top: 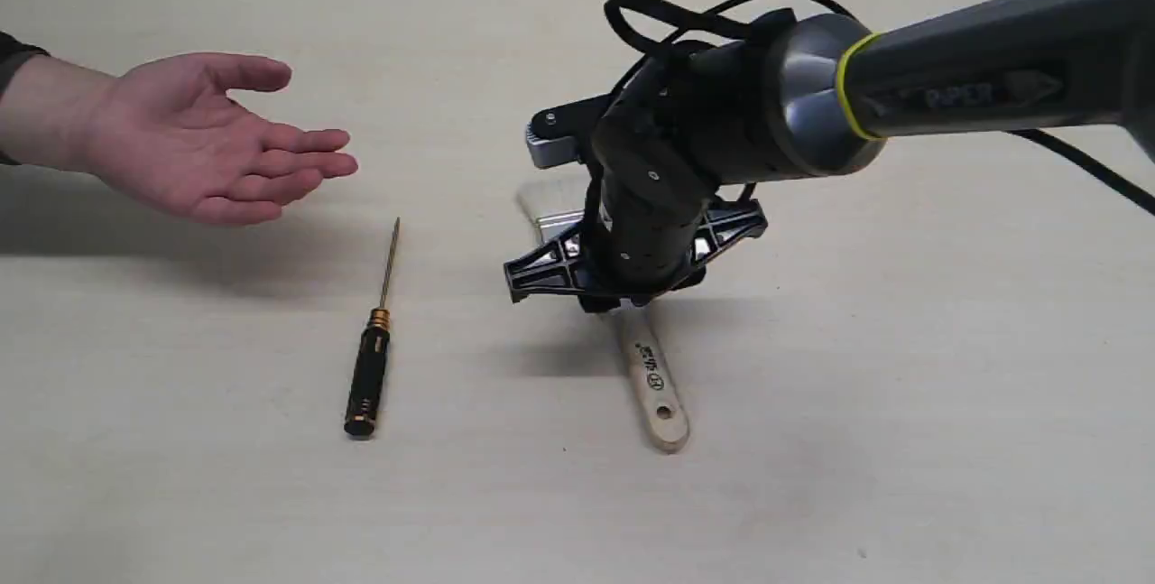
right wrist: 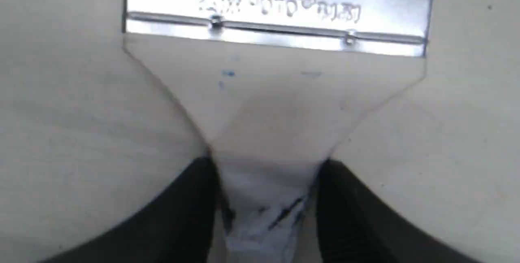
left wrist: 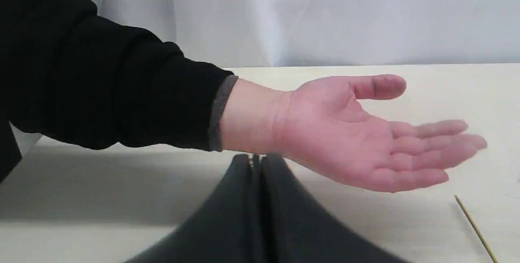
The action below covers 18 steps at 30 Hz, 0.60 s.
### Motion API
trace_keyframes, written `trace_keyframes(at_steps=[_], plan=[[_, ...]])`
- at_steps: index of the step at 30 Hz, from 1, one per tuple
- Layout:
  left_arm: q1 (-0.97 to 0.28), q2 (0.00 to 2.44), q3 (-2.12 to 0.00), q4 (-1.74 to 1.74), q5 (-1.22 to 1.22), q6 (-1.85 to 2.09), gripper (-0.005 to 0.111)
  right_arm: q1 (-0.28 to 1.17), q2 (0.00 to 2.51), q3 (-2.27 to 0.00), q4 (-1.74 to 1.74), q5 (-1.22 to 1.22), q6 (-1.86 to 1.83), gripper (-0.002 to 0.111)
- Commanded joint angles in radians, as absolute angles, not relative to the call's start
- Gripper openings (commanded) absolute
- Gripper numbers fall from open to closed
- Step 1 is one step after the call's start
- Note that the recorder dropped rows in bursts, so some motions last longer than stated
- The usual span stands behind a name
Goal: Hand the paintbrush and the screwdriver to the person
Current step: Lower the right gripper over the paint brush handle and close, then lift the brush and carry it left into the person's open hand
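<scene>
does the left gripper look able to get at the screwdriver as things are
Probably yes: the screwdriver lies uncovered, apart from the person's hand and the paintbrush. The left gripper is shut, so it must open first.

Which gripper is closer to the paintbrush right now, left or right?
Right. The right gripper sits at the paintbrush, jaws against both sides of its handle. The left gripper is off by the person's wrist, jaws shut, with no paintbrush in its view.

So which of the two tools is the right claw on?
The paintbrush: the right claw straddles its wooden handle, while the screwdriver lies untouched, nearer the person's hand.
</scene>
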<state>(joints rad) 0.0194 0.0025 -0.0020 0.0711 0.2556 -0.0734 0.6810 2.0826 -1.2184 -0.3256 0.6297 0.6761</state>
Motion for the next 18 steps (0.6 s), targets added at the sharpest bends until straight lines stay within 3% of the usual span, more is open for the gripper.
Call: trace_keyframes(at_steps=[1, 18], plan=[[0.011, 0.000, 0.000, 0.068, 0.250, -0.075, 0.000, 0.674, 2.124, -1.221, -0.331, 0.683, 0.574, 0.004], [0.011, 0.000, 0.000, 0.068, 0.250, -0.075, 0.000, 0.677, 1.756, -1.279, -0.147, 0.720, 0.392, 0.004]])
